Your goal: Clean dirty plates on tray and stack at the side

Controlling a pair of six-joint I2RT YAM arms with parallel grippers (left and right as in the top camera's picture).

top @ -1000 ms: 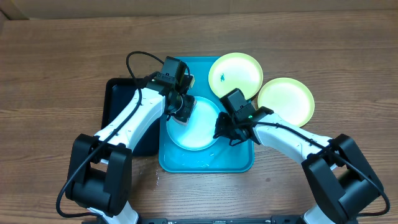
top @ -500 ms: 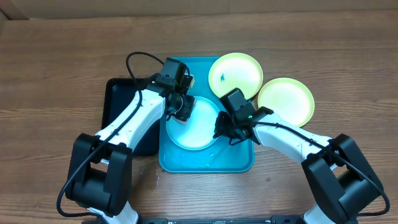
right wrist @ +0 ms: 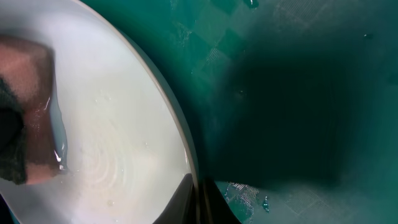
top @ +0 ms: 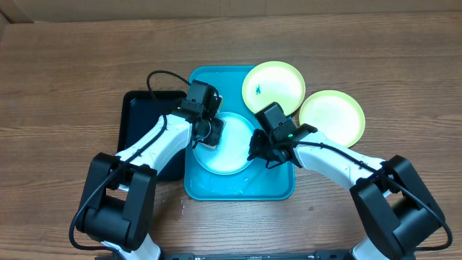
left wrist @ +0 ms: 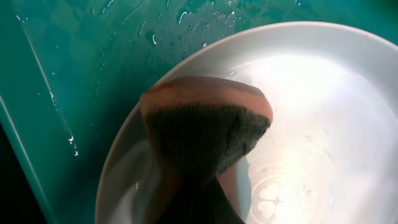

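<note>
The light-blue rimmed plate lies wet in the turquoise tray. My left gripper is shut on a brown sponge with a dark scrub face and presses it on the plate's left part. My right gripper is shut on the plate's right rim, one finger inside and one outside. The sponge also shows in the right wrist view. One lime-green plate with a small blue smudge overlaps the tray's far right corner. The other lime-green plate lies on the table to its right.
A black rectangular tray lies left of the turquoise tray, under my left arm. Water drops sit on the turquoise tray floor, which also shows in the right wrist view. The wooden table surrounds everything.
My left gripper has slid the sponge a little toward the front on the plate. The right gripper and the plate have stayed put.
</note>
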